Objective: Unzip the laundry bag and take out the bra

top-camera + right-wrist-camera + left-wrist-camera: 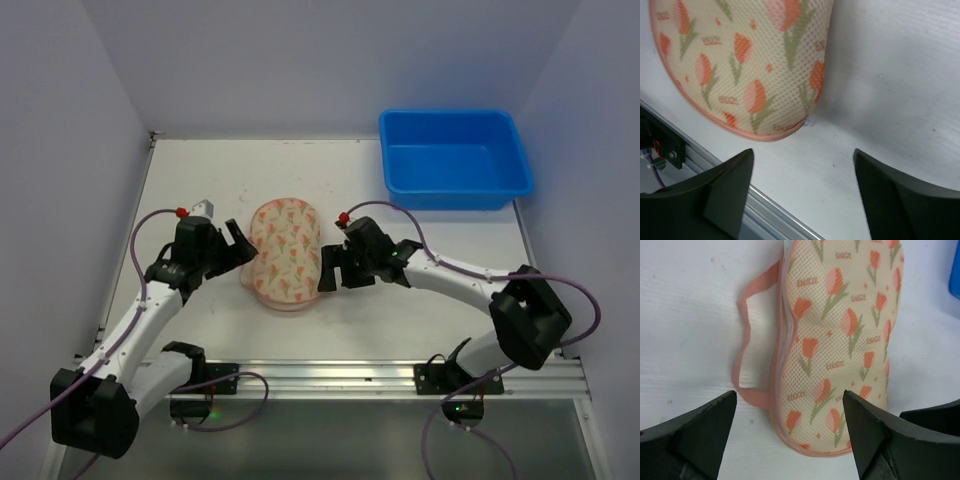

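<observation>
Laundry bag: laid flat on the worktop, between both arms.
Handling: judged light, soft, easily slid.
Hold: pink strap or trimmed edge suggested.
Left end effector, right end effector: both spread wide, nothing held.

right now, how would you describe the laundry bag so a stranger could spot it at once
On the white table, look between the left gripper and the right gripper. The laundry bag lies there: a peanut-shaped cream mesh pouch with orange tulips and pink trim, unlike the plain blue tub at the far right.
</observation>
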You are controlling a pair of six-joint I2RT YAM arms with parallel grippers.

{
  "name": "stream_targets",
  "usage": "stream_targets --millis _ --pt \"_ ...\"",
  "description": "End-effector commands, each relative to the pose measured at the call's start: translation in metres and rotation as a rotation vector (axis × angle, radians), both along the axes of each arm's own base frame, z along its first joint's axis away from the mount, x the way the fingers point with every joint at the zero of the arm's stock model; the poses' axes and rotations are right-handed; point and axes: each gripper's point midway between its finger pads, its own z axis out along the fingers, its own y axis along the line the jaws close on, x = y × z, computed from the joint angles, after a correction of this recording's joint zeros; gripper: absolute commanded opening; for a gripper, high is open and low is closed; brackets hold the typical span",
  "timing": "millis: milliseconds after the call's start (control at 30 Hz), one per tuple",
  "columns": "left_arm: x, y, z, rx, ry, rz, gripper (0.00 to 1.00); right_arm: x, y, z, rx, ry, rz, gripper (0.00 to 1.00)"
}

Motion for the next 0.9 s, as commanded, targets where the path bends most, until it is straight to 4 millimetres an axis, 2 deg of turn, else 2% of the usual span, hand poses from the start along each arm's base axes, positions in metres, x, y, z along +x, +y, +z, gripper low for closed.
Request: stream_targets --millis 0,67,133,167,200,333,433,667,867 --pt "0.023 -0.001 0.014 0.021 -0.070 -0.023 0.88 0.014 -0.005 0.058 0.057 -0.164 -0.031 0.86" --pt "0.029 -0.006 0.002 0.013 -0.037 -0.038 0.84 0.015 -0.011 0.069 0.054 -0.207 -0.044 0.89" --pt "0.038 -0.010 0.000 0.003 -0.044 -0.042 0.77 0.018 -0.022 0.084 0.056 -0.268 -0.069 0.90" --pt "0.041 -0.010 -0.009 0.010 -0.015 -0.044 0.74 0.018 -0.026 0.088 0.055 -0.286 -0.079 0.91" --pt "0.045 -0.012 -0.009 0.009 -0.015 -0.047 0.68 0.018 -0.032 0.094 0.058 -0.319 -0.091 0.91" --pt "0.061 -0.019 -0.013 -0.004 -0.007 -0.070 0.54 0.014 -0.043 0.104 0.077 -0.364 -0.112 0.91" --pt "0.069 -0.023 -0.017 -0.003 0.002 -0.081 0.49 0.011 -0.047 0.106 0.090 -0.376 -0.120 0.90" --pt "0.069 -0.024 -0.043 0.008 0.077 -0.091 0.44 0.008 -0.049 0.106 0.114 -0.386 -0.127 0.89" --pt "0.062 -0.030 -0.043 -0.021 0.084 -0.116 0.37 0.009 -0.051 0.102 0.105 -0.385 -0.140 0.89"
